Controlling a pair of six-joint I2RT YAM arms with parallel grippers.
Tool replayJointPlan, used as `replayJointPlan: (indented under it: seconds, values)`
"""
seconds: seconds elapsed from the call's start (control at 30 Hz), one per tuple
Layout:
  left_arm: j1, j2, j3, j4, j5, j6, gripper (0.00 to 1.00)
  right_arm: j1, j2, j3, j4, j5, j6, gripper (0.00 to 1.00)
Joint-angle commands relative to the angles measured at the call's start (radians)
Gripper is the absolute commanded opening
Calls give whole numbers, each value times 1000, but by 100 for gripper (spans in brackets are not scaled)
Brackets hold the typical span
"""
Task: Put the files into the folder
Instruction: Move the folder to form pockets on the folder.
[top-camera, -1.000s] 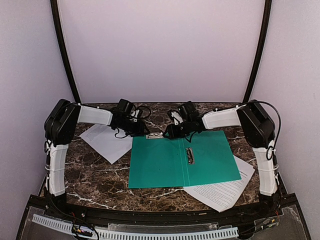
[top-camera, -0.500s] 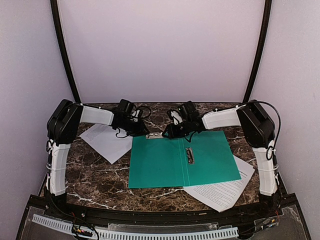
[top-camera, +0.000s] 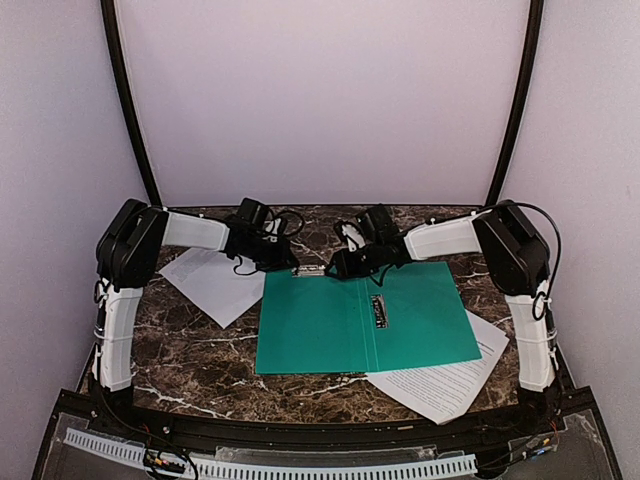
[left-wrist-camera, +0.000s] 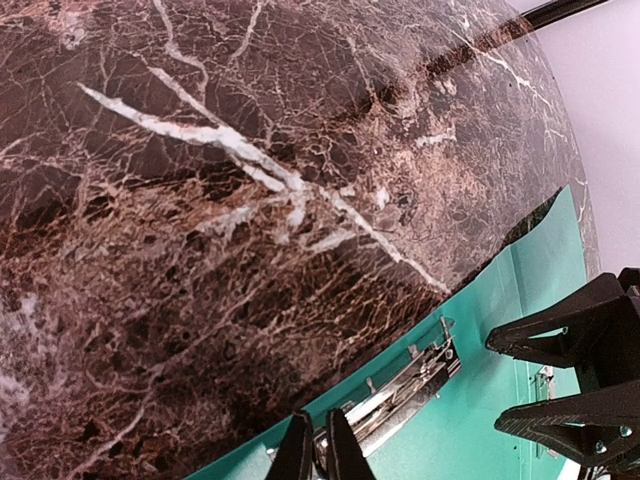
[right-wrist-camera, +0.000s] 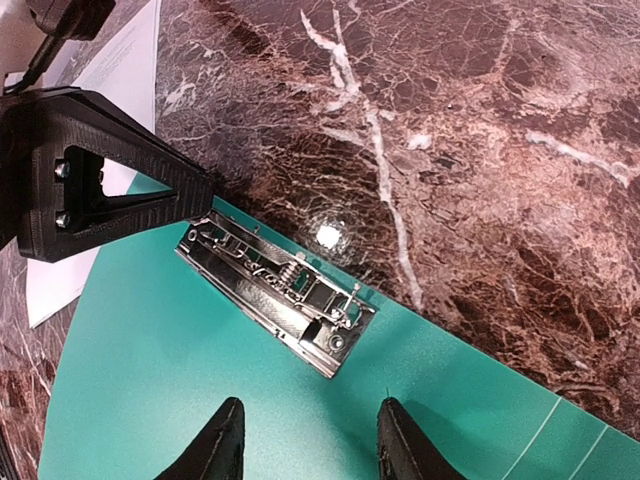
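Two files lie outside the open folder (top-camera: 320, 330), seen from above — one file (top-camera: 205, 282) left of the left gripper (top-camera: 290, 268), the other file (top-camera: 450, 385) well behind the right gripper (top-camera: 338, 268). Left wrist: fingers (left-wrist-camera: 297, 455) pinch the metal clip's (left-wrist-camera: 400, 385) end. Right wrist: fingers (right-wrist-camera: 215, 450) spread — clip just ahead.

Left pincer (right-wrist-camera: 200, 195) (obstacle) at clip (right-wrist-camera: 275, 290)
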Motion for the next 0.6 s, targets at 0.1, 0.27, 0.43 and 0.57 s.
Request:
replayJointPlan:
  seconds: [0.1, 0.27, 0.43, 0.57]
  values:
    - [6, 6, 22, -51, 9, 8, 1, 0, -37, 15, -32, 7, -92, 47]
    - [6, -8, 31, -63, 26, 3, 1, -2, -65, 34, -74, 7, -134, 49]
    - [6, -19, 36, -98, 69, 3, 1, -2, -93, 35, -108, -11, -193, 53]
    - [1, -39, 22, -130, 102, 7, 1, -2, -109, 33, -122, -49, -267, 57]
